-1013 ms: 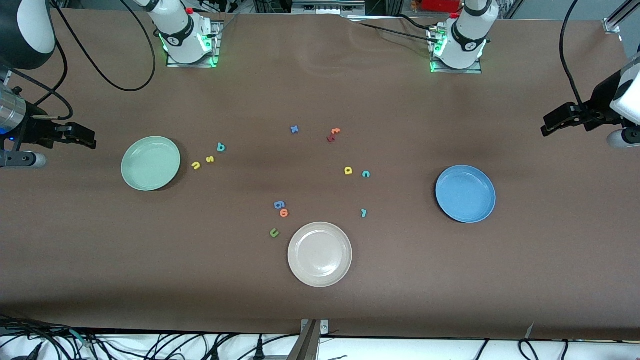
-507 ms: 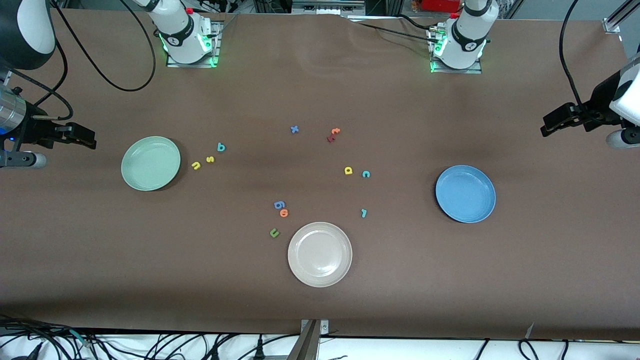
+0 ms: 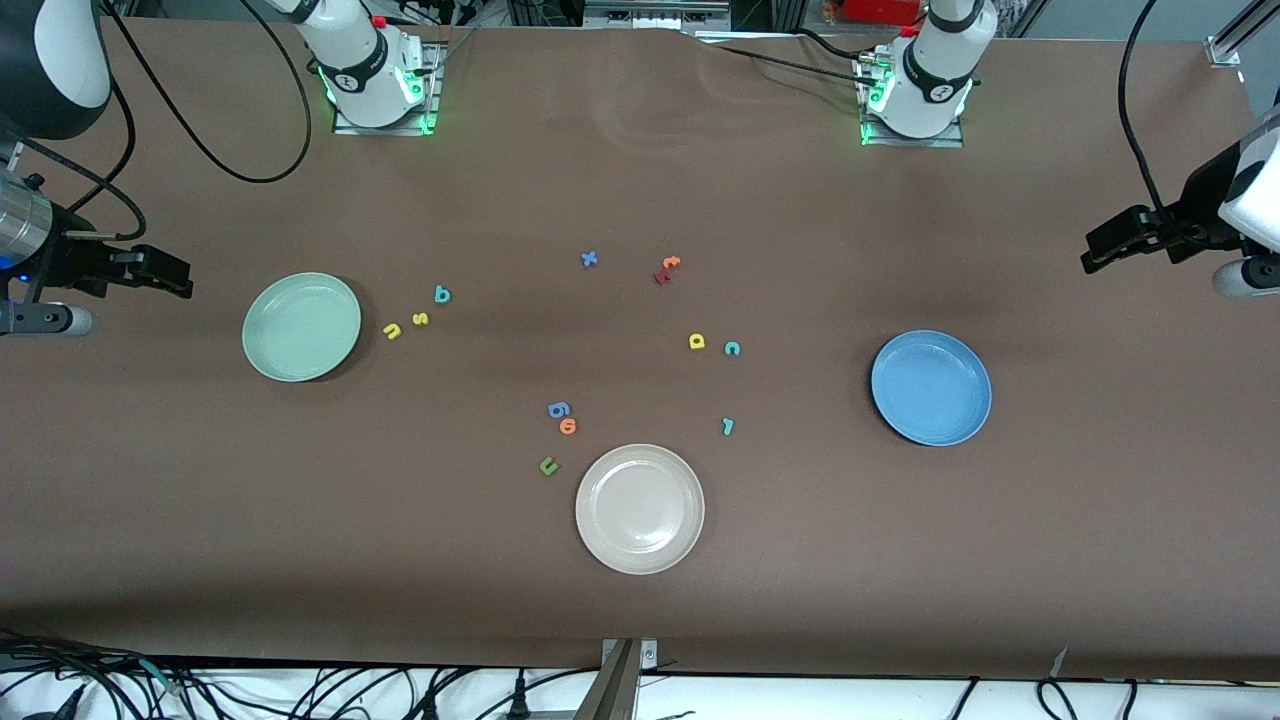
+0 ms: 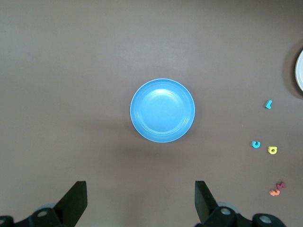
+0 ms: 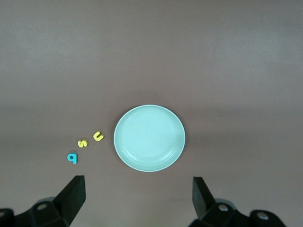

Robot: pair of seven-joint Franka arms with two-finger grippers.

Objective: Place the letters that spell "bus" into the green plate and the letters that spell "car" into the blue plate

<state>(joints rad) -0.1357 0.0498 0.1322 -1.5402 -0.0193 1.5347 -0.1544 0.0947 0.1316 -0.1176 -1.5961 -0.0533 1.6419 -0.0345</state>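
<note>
The green plate (image 3: pixel 301 327) lies toward the right arm's end, with the yellow "u" (image 3: pixel 392 331), yellow "s" (image 3: pixel 421 319) and teal "b" (image 3: pixel 442 295) in a row beside it. The blue plate (image 3: pixel 931 388) lies toward the left arm's end. The yellow "a" (image 3: pixel 697 342) and teal "c" (image 3: pixel 732 348) sit mid-table, with the teal "r" (image 3: pixel 728 427) nearer the camera. My right gripper (image 3: pixel 178 276) hangs open and empty over bare table beside the green plate (image 5: pixel 149 138). My left gripper (image 3: pixel 1097 250) hangs open and empty over bare table beside the blue plate (image 4: pixel 162 110).
A cream-white plate (image 3: pixel 640 508) lies nearest the camera at mid-table. Beside it are a green "u" (image 3: pixel 548 465), an orange letter (image 3: pixel 568 427) and a blue letter (image 3: pixel 559 409). A blue "x" (image 3: pixel 589 259) and red-orange letters (image 3: pixel 666 268) lie farther back.
</note>
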